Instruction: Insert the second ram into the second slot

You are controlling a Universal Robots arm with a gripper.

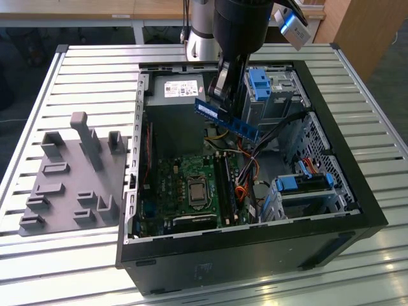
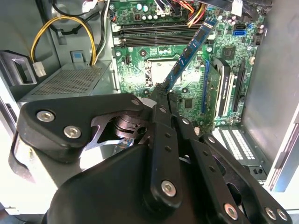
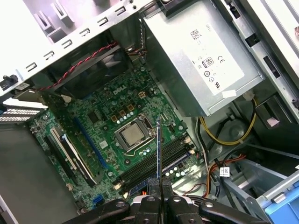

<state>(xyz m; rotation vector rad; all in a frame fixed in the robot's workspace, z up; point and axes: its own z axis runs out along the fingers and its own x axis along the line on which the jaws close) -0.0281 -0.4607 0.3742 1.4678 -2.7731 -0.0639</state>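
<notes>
Exterior view: second ram point(image 1: 240, 125) in jaws

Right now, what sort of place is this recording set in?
Probably a robotics lab or workshop test bench: an opened desktop computer case sits on a slatted metal table beside a grey fixture block, and the arm's pincer holds the second ram above the motherboard.
</notes>
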